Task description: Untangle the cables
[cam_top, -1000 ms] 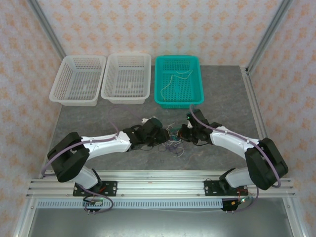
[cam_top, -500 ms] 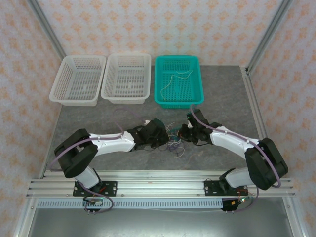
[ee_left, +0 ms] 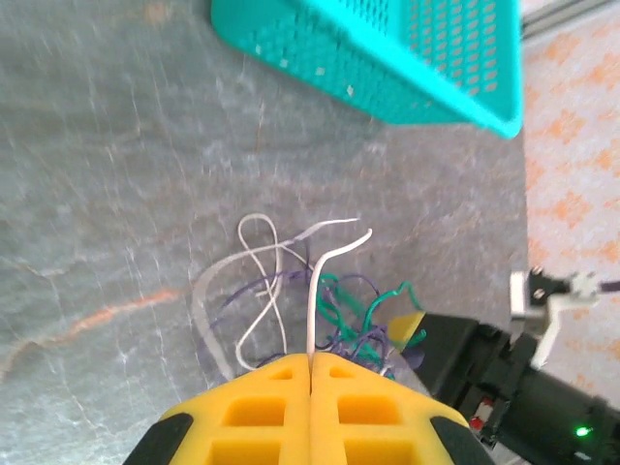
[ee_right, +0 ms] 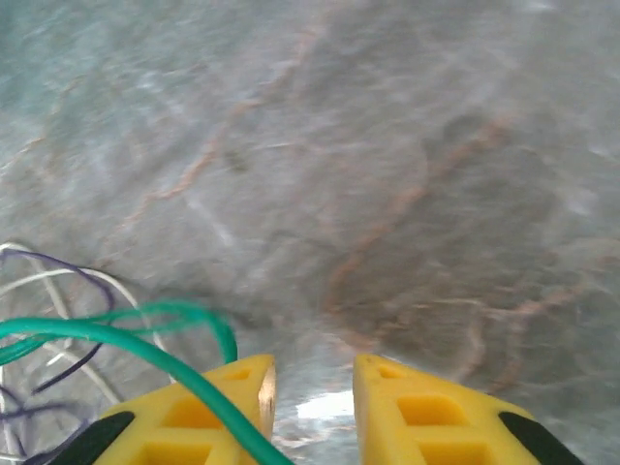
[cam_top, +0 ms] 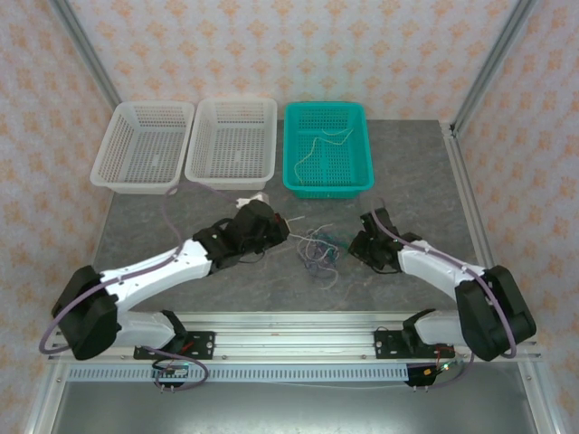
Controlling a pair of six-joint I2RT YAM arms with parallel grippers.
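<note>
From above, the left claw (cam_top: 280, 222) and the right claw (cam_top: 353, 244) face each other across a clump of cables (cam_top: 321, 253) on the grey table (cam_top: 181, 208). The clump lies between them, nearer the right one. How either claw stands is too small to read there.

The left wrist view settles one. Its yellow fingers (ee_left: 252, 412) are pressed together on a cream-white cable (ee_left: 311, 310), which rises straight out of the seam and bends over to the right. The rest of the clump lies on the table just past the fingertips. The right claw's black body sits beside it at lower right.

The right wrist view settles the other. Its two fingers stand apart with bare table between them. A green cable (ee_right: 77, 327) arcs in from the left and crosses in front of the finger on the picture's left, not in the gap.

There are two arms and three baskets along the far side: two white baskets (cam_top: 136, 185) and one teal basket (cam_top: 327, 184). One cream-white strand (cam_top: 317, 145) lies alone in the teal one. The clump shows three colours, cream-white, purple and green, but I cannot count its cables.
</note>
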